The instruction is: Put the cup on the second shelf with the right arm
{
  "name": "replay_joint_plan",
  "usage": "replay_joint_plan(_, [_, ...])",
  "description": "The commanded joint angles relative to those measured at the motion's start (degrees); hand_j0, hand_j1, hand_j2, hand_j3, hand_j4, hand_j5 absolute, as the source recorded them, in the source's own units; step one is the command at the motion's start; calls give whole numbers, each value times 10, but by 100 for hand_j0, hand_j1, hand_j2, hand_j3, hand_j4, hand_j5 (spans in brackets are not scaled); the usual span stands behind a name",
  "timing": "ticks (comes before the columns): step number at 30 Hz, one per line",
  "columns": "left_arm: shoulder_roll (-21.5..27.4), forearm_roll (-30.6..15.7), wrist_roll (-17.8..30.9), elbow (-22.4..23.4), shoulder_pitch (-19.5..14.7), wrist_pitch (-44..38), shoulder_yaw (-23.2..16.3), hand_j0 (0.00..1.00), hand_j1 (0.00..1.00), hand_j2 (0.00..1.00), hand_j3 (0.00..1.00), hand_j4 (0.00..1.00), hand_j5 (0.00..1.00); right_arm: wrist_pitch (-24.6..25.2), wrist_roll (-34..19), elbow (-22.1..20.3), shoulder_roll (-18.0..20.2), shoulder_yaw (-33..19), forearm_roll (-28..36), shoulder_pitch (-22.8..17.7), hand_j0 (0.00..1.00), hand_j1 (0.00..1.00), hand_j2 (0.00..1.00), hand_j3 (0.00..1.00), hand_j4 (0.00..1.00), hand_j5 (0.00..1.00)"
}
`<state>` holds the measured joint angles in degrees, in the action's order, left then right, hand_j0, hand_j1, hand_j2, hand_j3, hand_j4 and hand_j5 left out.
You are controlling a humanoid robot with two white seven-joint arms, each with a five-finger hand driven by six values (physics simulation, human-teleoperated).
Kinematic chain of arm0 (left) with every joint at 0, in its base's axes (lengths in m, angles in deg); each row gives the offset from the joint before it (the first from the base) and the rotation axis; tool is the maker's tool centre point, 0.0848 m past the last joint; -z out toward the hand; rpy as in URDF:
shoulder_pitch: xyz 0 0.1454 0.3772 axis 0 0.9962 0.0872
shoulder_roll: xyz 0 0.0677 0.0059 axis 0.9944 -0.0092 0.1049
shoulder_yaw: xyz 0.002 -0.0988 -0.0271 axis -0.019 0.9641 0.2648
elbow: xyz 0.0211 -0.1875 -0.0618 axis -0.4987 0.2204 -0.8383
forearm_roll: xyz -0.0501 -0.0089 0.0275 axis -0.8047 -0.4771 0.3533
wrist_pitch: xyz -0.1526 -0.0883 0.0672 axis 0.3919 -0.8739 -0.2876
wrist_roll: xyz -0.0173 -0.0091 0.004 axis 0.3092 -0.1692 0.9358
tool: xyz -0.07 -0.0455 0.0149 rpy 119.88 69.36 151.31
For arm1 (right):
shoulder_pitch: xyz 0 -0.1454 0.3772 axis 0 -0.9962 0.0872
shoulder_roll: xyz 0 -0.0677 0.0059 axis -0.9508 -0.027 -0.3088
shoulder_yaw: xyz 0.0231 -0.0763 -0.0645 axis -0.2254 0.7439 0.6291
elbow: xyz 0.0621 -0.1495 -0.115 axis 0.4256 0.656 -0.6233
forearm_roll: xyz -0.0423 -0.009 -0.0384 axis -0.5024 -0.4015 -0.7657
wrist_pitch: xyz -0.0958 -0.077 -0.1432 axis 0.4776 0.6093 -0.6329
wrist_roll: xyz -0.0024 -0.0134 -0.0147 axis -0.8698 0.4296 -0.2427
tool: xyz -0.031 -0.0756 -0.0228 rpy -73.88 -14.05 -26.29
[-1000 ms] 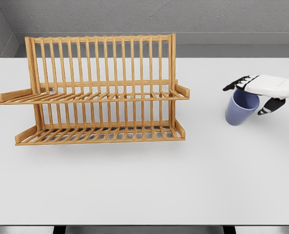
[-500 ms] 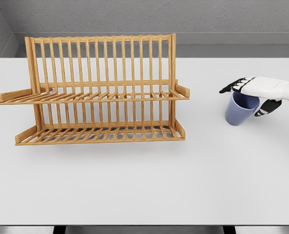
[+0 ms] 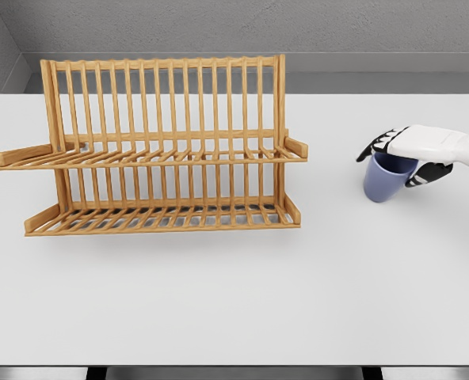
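Your right hand grips the blue cup at its rim.
You see the cup tilted, fingers curled over its top, at the right of the white worktop, well apart from the wooden two-tier dish rack on the left.

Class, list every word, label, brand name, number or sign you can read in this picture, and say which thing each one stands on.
None: no readable text anywhere.
The blue cup is plain.
The wooden rack has bare slats.
The white table is unmarked.
The right hand shows no lettering.
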<state>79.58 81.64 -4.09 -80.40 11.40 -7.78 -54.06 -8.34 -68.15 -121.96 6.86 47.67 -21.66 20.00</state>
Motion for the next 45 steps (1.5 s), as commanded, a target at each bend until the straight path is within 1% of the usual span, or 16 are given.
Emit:
replay_joint_plan(1, [0, 0, 0, 0, -1, 0, 0, 100, 100, 100, 100, 100, 100, 1, 0, 0, 1, 0, 2, 0, 67, 67, 67, 67, 67, 67])
replay_joint_plan(7, [0, 0, 0, 1, -1, 0, 0, 100, 100, 100, 100, 100, 100, 1, 0, -5, 1, -5, 3, 3, 66, 66, 66, 66, 66, 66])
replay_joint_plan(8, [0, 0, 0, 0, 0, 0, 0, 100, 100, 100, 100, 100, 100, 1, 0, -5, 1, -5, 4, 3, 63, 63, 63, 63, 63, 63])
replay_joint_plan(11, [0, 0, 0, 0, -1, 0, 0, 100, 100, 100, 100, 100, 100, 1, 0, -6, 0, -8, 6, 4, 63, 63, 63, 63, 63, 63])
replay_joint_plan(13, [0, 0, 0, 0, -1, 0, 0, 100, 100, 100, 100, 100, 100, 1, 0, -24, 1, -11, 7, 4, 63, 63, 63, 63, 63, 63])
replay_joint_plan(16, [0, 0, 0, 0, -1, 0, 0, 100, 100, 100, 100, 100, 100, 1, 0, -27, 1, -34, 7, 9, 63, 63, 63, 63, 63, 63])
replay_joint_plan(22, [0, 0, -1, 0, 0, 0, 0, 100, 100, 100, 100, 100, 100, 1, 0, -27, 0, -35, 9, 25, 63, 63, 63, 63, 63, 63])
replay_joint_plan(25, [0, 0, 0, 1, -1, 0, 0, 100, 100, 100, 100, 100, 100, 1, 0, -27, -4, -57, 9, 28, 63, 63, 63, 63, 63, 63])
replay_joint_plan(26, [0, 0, 0, 0, -1, 0, 0, 100, 100, 100, 100, 100, 100, 1, 0, -33, -5, -58, 9, 29, 63, 63, 63, 63, 63, 63])
replay_joint_plan(27, [0, 0, -1, 0, 0, 0, 0, 100, 100, 100, 100, 100, 100, 1, 0, -50, -4, -59, 9, 29, 63, 63, 63, 63, 63, 63])
replay_joint_plan(30, [0, 0, 0, 0, -1, 0, 0, 100, 100, 100, 100, 100, 100, 1, 0, -56, -5, -60, 10, 38, 61, 61, 61, 61, 61, 61])
replay_joint_plan(34, [0, 0, 0, 1, -1, 0, 0, 100, 100, 100, 100, 100, 100, 1, 0, -87, -6, -71, 10, 39, 62, 62, 62, 62, 62, 62])
replay_joint_plan(36, [0, 0, 0, 0, -1, 0, 0, 100, 100, 100, 100, 100, 100, 1, 0, -114, -6, -80, 10, 42, 61, 61, 61, 61, 61, 61])
replay_joint_plan(41, [0, 0, 0, 0, -1, 0, 0, 100, 100, 100, 100, 100, 100, 1, 0, -143, -8, -88, 9, 45, 61, 61, 61, 61, 61, 61])
replay_joint_plan(45, [0, 0, 0, 0, -1, 0, 0, 100, 100, 100, 100, 100, 100, 1, 0, -152, -25, -92, 8, 54, 61, 61, 61, 61, 61, 61])
